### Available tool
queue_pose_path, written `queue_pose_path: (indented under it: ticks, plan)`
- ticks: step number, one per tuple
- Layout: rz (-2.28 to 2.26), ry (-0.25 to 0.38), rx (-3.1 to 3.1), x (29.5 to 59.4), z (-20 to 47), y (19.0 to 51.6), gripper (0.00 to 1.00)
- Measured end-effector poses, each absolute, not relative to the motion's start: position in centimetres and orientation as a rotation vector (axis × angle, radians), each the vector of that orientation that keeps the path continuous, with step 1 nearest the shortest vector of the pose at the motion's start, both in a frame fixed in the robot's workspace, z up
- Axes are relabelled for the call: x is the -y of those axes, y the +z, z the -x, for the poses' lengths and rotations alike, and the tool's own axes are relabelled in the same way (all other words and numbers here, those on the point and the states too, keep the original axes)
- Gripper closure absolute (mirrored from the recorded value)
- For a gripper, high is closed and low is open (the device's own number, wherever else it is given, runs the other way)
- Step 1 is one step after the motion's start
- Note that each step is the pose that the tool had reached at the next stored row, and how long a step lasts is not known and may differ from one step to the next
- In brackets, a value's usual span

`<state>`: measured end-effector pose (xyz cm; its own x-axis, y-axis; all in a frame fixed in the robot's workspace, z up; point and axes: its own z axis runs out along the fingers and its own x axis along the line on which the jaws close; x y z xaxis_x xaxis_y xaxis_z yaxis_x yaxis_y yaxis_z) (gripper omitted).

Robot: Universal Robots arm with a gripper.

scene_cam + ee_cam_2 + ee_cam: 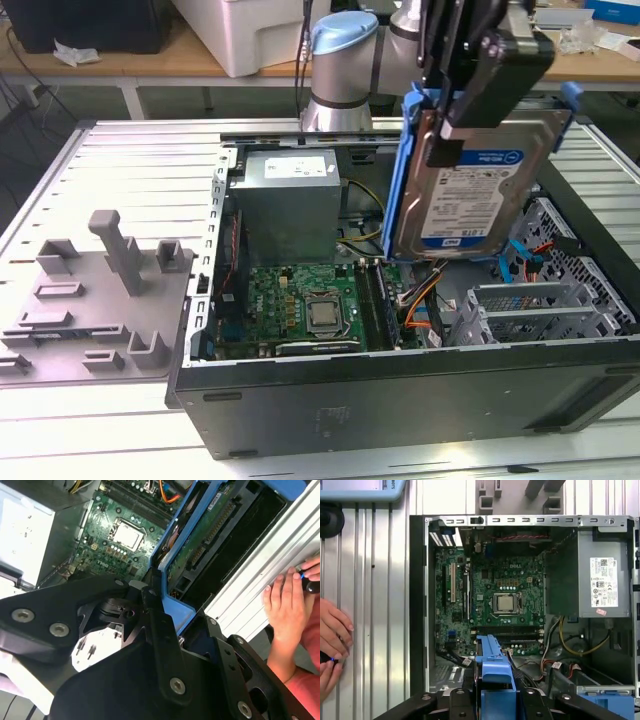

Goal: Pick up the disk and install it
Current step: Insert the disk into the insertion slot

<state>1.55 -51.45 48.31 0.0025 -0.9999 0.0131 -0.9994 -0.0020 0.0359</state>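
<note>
The disk (470,200), a silver drive with a white and blue label in a blue carrier, hangs upright and tilted above the right half of the open computer case (400,375). My gripper (462,125) is shut on its upper edge. In both wrist views the black fingers (156,612) clamp the blue carrier (492,662). The second wrist view shows the disk's underside circuit board (200,545). Below the disk lie the motherboard (495,595) and loose cables (425,300).
A silver power supply (290,200) stands at the back of the case. Metal drive cages (540,310) fill its side at the exterior view's right. A grey fixture plate (100,290) lies at the exterior view's left. A person's hand (332,630) rests on the ribbed table (380,605).
</note>
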Motion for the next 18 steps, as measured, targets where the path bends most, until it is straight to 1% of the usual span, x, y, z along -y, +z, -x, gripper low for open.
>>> queue_pose_path:
  ticks: [5, 10, 18]
  plan:
    - [-2.199, -0.025, 2.194, 52.0, -2.6, 48.3, 0.63]
    - [-2.199, -0.025, 2.194, 53.5, -3.2, 48.3, 0.63]
    - [-2.199, -0.025, 2.194, 54.3, -6.0, 48.3, 0.63]
